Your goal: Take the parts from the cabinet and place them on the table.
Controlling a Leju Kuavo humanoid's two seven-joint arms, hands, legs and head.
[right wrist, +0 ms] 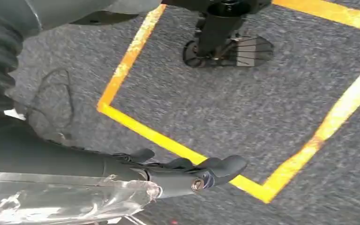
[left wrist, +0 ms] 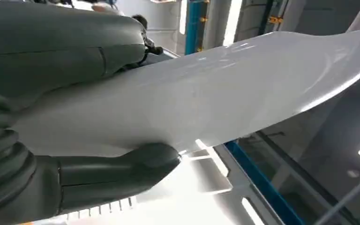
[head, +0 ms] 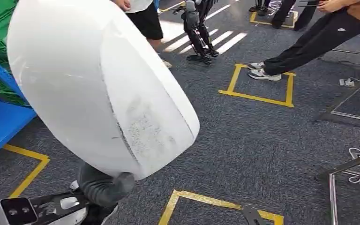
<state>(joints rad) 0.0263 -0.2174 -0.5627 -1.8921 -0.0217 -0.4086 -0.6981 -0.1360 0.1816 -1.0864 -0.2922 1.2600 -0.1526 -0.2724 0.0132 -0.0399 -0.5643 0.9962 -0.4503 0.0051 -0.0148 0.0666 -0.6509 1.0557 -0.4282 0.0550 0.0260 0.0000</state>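
carrying a big white part (head: 98,84), the left hand (left wrist: 70,112) clamps its edge between thumb and fingers, likely to keep the wide shell steady. the part fills the upper left of the head view, rising above the hand at lower left. the right hand (right wrist: 187,176) hangs over the carpet (head: 262,140); fingers stretched out, holding nothing i can see. a metal frame with legs shows at the right edge of the head view.
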